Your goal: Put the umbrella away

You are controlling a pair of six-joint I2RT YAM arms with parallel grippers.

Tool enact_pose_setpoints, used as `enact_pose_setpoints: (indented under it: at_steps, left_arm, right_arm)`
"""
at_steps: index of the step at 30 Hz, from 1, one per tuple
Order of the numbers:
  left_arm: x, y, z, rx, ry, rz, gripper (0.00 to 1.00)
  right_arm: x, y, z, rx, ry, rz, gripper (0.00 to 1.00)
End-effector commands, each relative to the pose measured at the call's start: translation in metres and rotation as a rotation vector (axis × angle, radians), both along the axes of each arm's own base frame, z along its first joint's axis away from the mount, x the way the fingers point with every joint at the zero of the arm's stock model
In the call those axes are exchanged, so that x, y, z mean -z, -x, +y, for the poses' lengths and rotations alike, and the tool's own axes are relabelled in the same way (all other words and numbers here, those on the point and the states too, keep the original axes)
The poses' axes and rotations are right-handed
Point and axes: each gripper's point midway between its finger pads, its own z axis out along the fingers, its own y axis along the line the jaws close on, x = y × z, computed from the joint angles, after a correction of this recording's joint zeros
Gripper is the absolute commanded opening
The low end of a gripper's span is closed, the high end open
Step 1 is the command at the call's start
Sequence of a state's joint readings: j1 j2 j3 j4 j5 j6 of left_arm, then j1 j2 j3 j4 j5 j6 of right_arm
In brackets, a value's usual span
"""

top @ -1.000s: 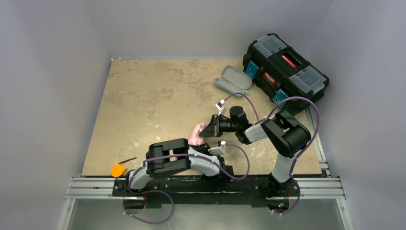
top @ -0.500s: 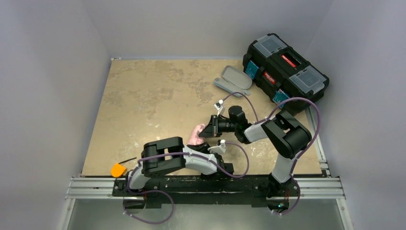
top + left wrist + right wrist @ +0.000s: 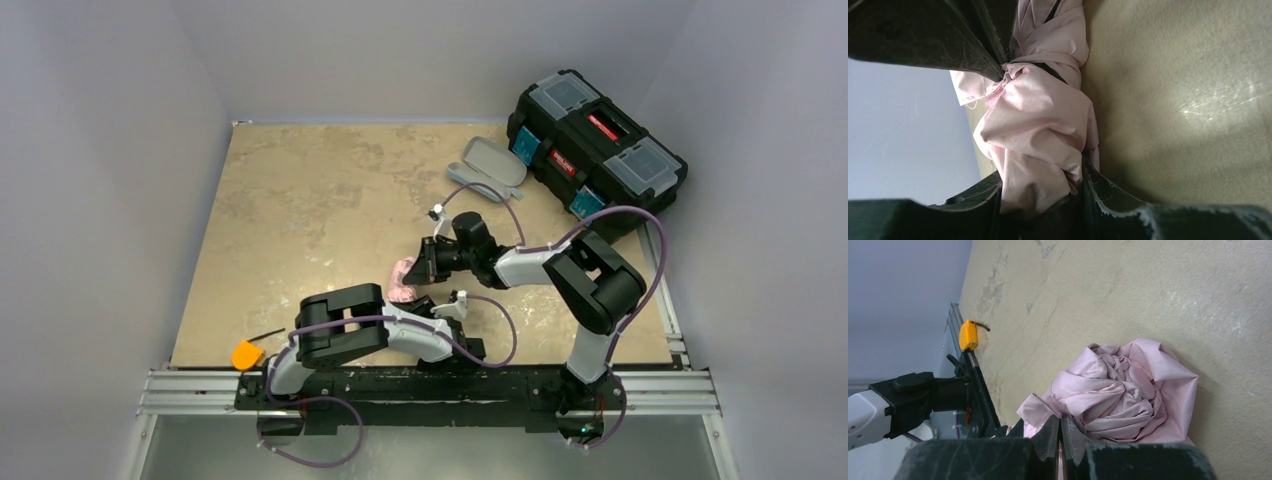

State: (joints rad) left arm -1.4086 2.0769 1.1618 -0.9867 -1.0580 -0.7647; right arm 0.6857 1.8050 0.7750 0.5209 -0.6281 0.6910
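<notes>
Top external view, entry one: the umbrella [image 3: 403, 279], a pale pink crumpled bundle, is recorded on the table [image 3: 300, 200] well apart from the black toolbox [image 3: 597, 145], on that box's near-left side. A grey oval case [image 3: 487, 165] is noted just beside the toolbox, between it and the umbrella.

Hazards, as judged:
- Only soft canopy fabric is seen to be gripped, and neither shaft nor handle is visible. If the arms are drawn apart, the bundle is likely to be unfurled, not carried.
- A thin fold may be slipped from the right pinch under load.
- Opposed pulls by the two arms could leave the cloth strained or snagged.
- A loose bundle may not be accepted by the case.

Jaws:
- Left gripper [image 3: 415, 298]: the jaws are held partly apart and clamped across the bunched canopy, with one finger bedded on each side of the near end.
- Right gripper [image 3: 418, 268]: the jaws are pressed almost together, and a sliver of pink edge appears to be nipped between them. The rest of the bundle is left just beyond the tips.
</notes>
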Motion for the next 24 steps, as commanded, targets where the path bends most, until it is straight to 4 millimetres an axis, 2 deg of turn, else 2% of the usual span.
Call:
enact_pose_setpoints:
  at_steps: [1,6,14,21,24]
  left_arm:
    - [0.041,0.022,-0.042,0.014,0.205,0.149,0.0]
    - [0.041,0.022,-0.043,0.016,0.213,0.151,0.0]
    - [0.043,0.023,-0.04,0.02,0.229,0.149,0.0]
    - [0.041,0.024,-0.033,0.018,0.255,0.141,0.0]
    - [0.039,0.024,-0.031,0.012,0.267,0.136,0.0]
  right_arm:
    - [0.021,0.002,0.019,-0.004,0.137,-0.053,0.0]
    - [0.032,0.006,0.024,-0.01,0.228,-0.062,0.02]
    - [0.047,0.004,0.026,0.001,0.374,-0.031,0.14]
    - [0.049,-0.011,0.028,0.032,0.498,-0.052,0.23]
    - [0.059,-0.01,0.026,0.024,0.556,-0.061,0.24]
